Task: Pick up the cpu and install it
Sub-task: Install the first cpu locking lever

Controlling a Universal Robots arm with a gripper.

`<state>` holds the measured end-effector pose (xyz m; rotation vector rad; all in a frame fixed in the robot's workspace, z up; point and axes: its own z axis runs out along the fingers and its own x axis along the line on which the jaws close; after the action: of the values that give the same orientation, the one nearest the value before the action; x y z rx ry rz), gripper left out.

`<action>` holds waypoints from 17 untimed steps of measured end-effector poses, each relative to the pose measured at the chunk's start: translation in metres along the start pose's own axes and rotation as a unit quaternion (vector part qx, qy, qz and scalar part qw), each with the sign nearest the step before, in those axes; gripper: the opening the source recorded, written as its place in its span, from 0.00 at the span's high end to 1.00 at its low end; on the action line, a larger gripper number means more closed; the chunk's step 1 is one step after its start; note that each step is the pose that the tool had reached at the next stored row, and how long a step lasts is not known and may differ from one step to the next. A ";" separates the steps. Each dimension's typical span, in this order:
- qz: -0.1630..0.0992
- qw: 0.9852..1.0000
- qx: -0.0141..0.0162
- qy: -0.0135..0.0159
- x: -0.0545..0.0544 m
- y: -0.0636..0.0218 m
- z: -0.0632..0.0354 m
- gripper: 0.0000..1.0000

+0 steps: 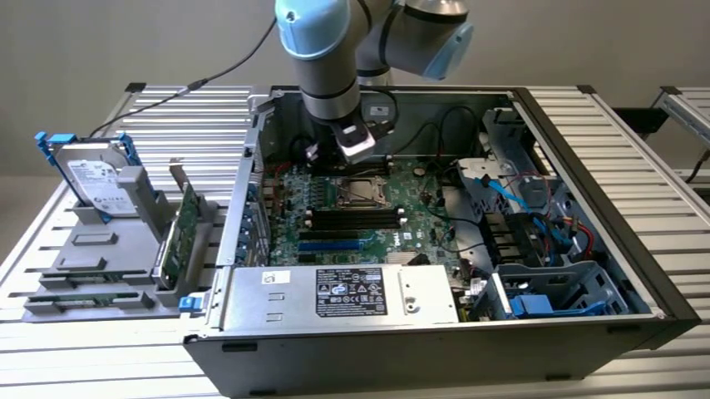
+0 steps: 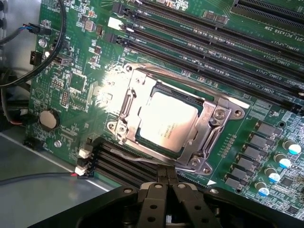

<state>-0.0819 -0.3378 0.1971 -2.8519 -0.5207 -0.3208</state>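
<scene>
The cpu [image 2: 167,121], a flat square chip with a shiny silver top, lies inside the metal socket frame [image 2: 214,124] on the green motherboard [image 2: 76,57]. In the exterior view the cpu [image 1: 361,190] sits in the middle of the board inside the open computer case [image 1: 577,150]. My gripper [image 2: 166,172] hovers just off the socket's edge with its two black fingers [image 2: 154,199] pressed together and nothing between them. From outside, the gripper [image 1: 352,155] hangs from the arm a little above and behind the socket.
Black memory slots [image 2: 228,42] run beside the socket. A silver power supply box [image 1: 338,295] with a black sticker fills the case's near side, and blue cables [image 1: 516,195] lie at the exterior view's right. A labelled hard drive [image 1: 98,179] stands in a grey holder outside the case.
</scene>
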 end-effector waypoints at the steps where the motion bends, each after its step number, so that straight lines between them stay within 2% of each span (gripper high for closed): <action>1: 0.000 1.000 0.000 0.000 0.000 0.0001 0.0002 0.89; 17: 0.000 1.000 0.000 0.000 0.007 0.0033 0.0031 0.89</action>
<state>-0.0737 -0.3378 0.1953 -2.8519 -0.5205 -0.3209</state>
